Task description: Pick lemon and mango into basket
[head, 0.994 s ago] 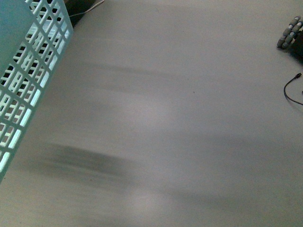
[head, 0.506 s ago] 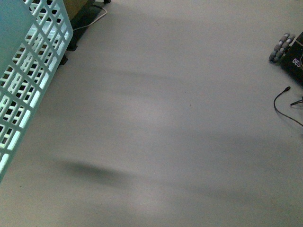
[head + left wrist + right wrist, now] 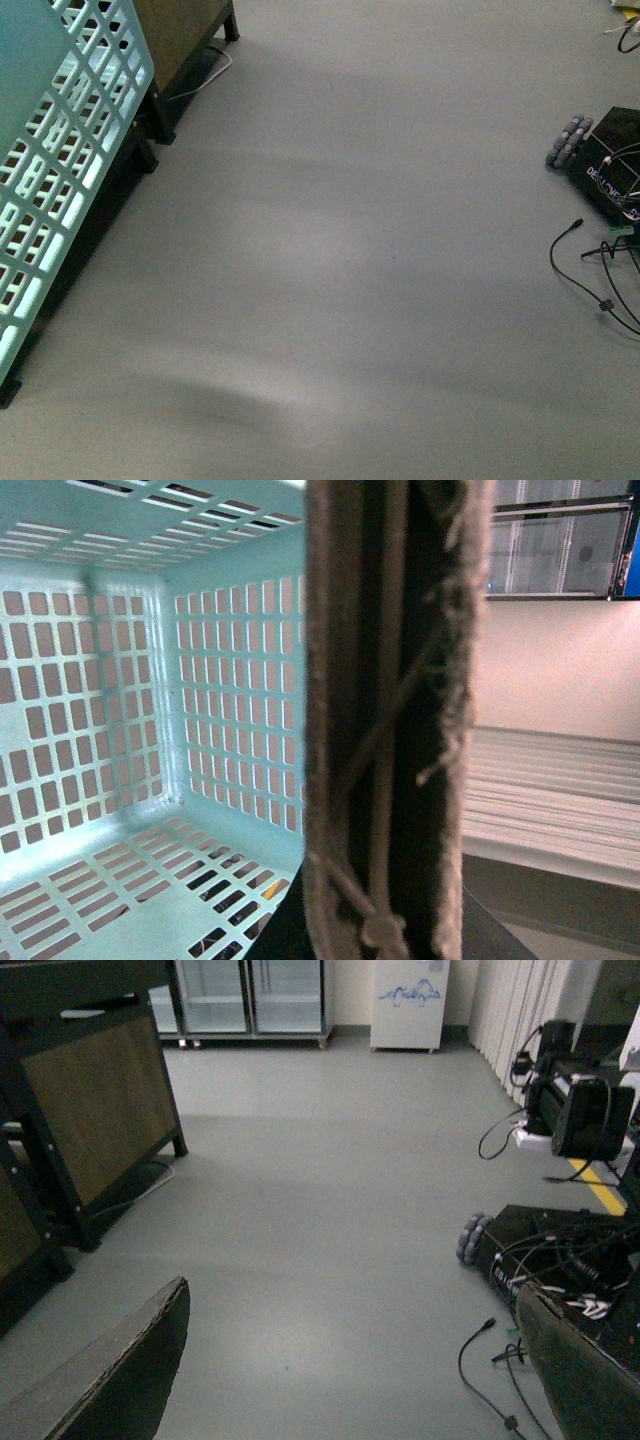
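The light-teal lattice basket (image 3: 60,150) hangs tilted at the left edge of the front view, above the grey floor. In the left wrist view I look into its slotted walls and floor (image 3: 120,680), with one brown fuzzy bar (image 3: 390,680) running straight up the picture. My left gripper (image 3: 385,920) is shut on that bar, and its dark fingers show only at the bar's base. My right gripper (image 3: 350,1380) stands open over bare floor, holding nothing. The lemon and the mango are out of view.
Dark wooden furniture (image 3: 180,40) on black legs stands just behind the basket. A black wheeled device (image 3: 610,165) with loose cables (image 3: 590,270) lies on the floor at the right. Glass-door cabinets (image 3: 250,995) line the far wall.
The front view has swept over the floor: the wheeled device and cable slid down and left, and the wooden furniture came into view at top left. The basket keeps its place in the view.
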